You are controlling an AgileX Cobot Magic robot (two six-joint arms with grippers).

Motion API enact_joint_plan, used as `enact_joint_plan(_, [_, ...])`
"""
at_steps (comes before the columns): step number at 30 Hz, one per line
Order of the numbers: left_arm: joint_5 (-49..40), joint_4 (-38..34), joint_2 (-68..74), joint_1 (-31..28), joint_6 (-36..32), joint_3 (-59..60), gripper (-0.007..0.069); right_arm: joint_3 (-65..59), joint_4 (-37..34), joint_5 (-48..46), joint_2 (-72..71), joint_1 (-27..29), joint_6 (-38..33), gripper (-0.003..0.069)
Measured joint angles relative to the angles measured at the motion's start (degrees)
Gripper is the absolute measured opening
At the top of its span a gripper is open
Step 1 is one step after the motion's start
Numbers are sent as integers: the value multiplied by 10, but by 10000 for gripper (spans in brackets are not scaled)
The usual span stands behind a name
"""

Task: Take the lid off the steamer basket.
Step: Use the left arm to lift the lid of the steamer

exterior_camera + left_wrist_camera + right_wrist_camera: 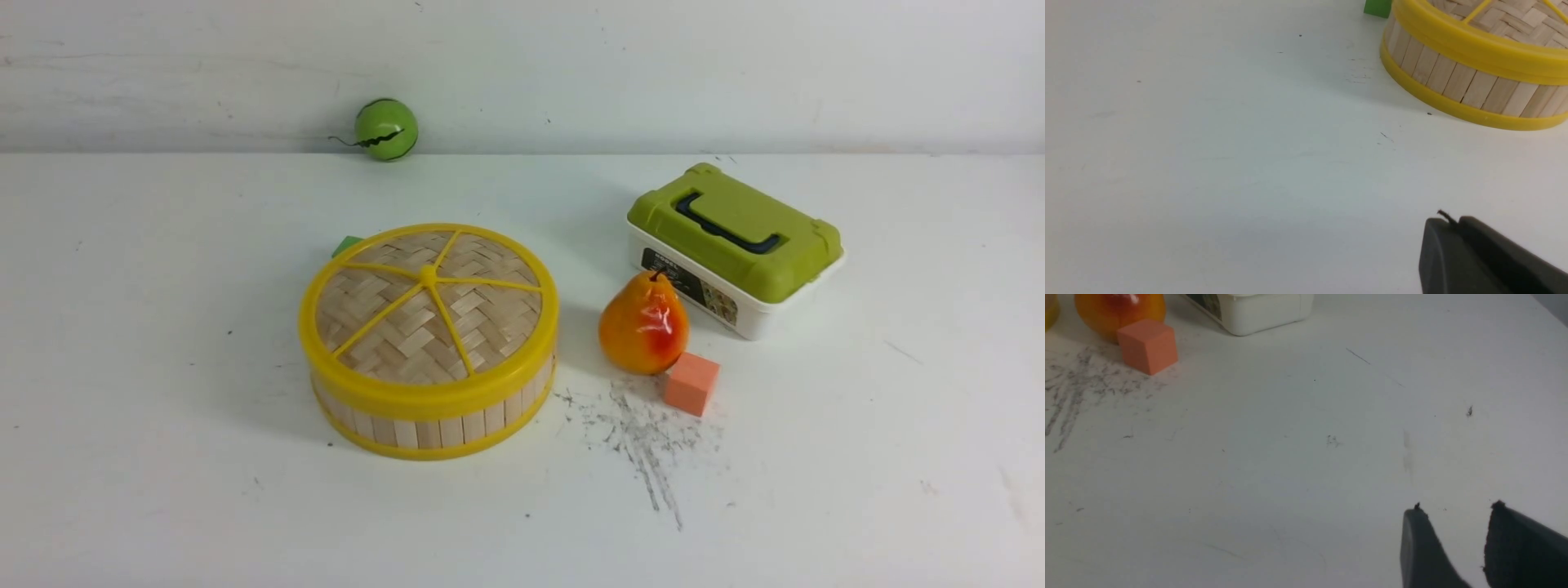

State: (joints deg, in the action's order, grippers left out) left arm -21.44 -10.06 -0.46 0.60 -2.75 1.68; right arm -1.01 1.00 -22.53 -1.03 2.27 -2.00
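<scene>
Left of centre in the front view, the lid [392, 327] lies flat on the steamer basket [429, 433], its rim seated all round the part that shows. Just right of them stand a pear [643, 325] and an orange cube [692, 384], with the green-lidded box [739, 245] toward the upper right of the frame. Neither arm reaches into that view. Over bare desk [1229, 163], the left fingers [1447, 222] hang well apart from the basket, closed together with nothing between them. The right fingers [1455, 508] are parted by a modest gap, empty, above the desk too.
</scene>
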Motion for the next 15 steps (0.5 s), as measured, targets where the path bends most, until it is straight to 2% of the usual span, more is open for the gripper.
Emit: enact_joint_plan(15, [11,-1,0,0,0,0,27,0,0,0,0,0,0,239])
